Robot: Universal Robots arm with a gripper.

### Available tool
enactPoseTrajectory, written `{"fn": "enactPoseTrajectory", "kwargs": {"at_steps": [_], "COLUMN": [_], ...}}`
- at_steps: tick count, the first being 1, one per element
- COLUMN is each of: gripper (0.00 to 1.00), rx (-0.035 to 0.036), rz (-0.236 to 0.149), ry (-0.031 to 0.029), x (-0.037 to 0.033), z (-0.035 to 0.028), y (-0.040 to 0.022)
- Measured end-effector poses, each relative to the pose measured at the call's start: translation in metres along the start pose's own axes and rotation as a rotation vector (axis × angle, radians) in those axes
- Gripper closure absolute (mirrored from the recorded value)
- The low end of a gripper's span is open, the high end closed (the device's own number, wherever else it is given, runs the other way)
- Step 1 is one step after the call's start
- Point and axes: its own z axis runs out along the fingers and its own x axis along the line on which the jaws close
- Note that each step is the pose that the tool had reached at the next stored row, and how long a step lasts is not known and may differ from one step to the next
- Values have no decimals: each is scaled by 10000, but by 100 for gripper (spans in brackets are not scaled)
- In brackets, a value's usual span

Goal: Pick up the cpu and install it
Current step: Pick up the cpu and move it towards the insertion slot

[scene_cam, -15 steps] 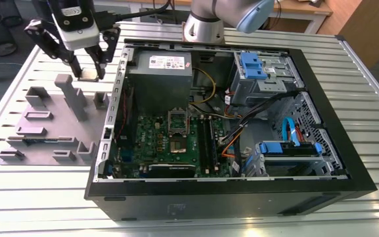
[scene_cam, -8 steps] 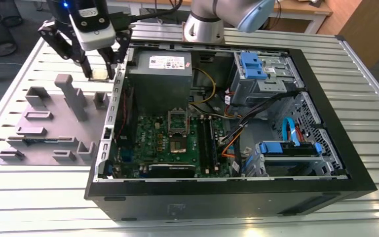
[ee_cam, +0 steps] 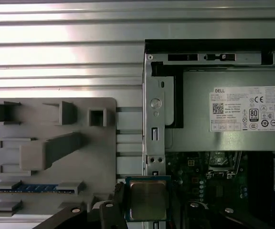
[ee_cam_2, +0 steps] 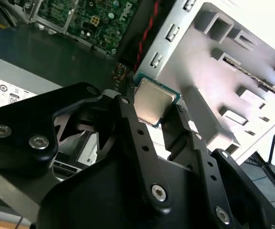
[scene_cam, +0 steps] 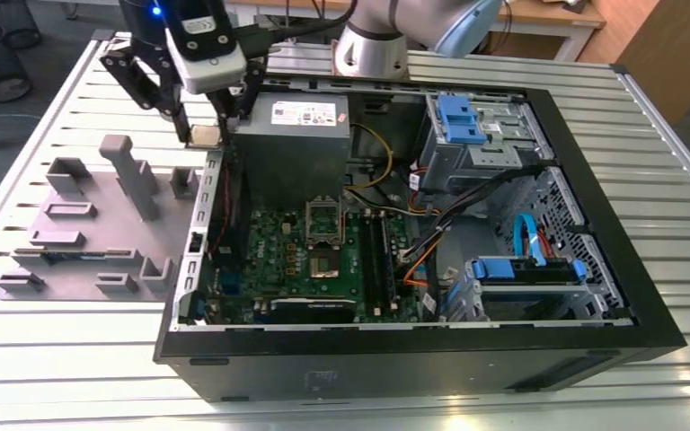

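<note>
CPU | clamped flat by its edges in my end effector | above the computer case's side wall, beside its power supply | CPU socket well apart, deeper inside the case.

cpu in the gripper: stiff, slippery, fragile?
Likely stiff: the cpu is a flat, metal-topped square showing no bend in the gripper. Probably light, being so small. Its smooth lid and thin edges, pinched edgewise, could slip or twist if bumped.
</note>
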Motion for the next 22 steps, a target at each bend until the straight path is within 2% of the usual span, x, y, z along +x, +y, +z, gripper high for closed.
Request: {"fn": "enactPoseTrajectory", "kwargs": {"at_steps": [22], "gripper": [53], "rx": [0], "rz": [-1], "ry": [1], "x": [-773], "z": [-5], "y": [22]}}
